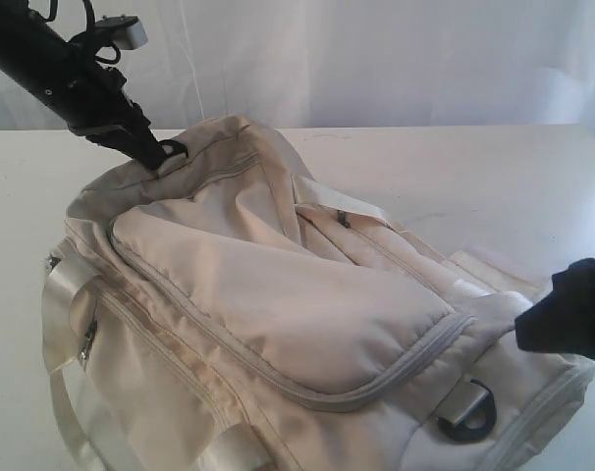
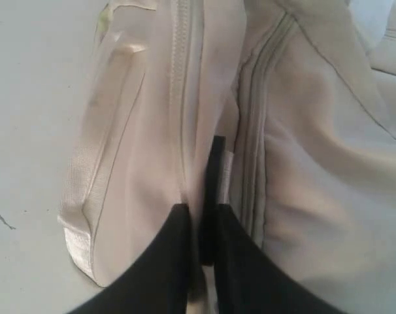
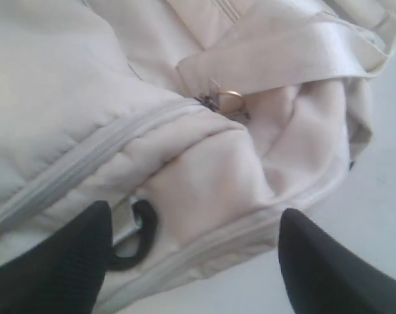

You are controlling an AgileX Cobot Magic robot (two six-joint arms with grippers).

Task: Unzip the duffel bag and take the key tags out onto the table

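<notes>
The cream-beige duffel bag (image 1: 278, 294) lies zipped on the white table (image 1: 494, 167), its U-shaped flap closed. My left gripper (image 1: 165, 154) is at the bag's far end, its black fingers (image 2: 175, 226) drawn close around a black D-ring (image 2: 215, 167) there. My right gripper (image 1: 525, 330) hovers open over the near end, its fingers wide apart on either side of the bag's corner (image 3: 204, 176). A second black D-ring (image 3: 142, 235) sits beside one right finger. A gold zip pull (image 3: 227, 99) shows under a webbing strap. The key tags are hidden.
Pale webbing straps (image 1: 60, 294) hang over the bag's front side, next to a side-pocket zip pull (image 1: 88, 339). The near-end D-ring (image 1: 466, 410) lies on the bag close to the front edge of view. A white backdrop stands behind the table.
</notes>
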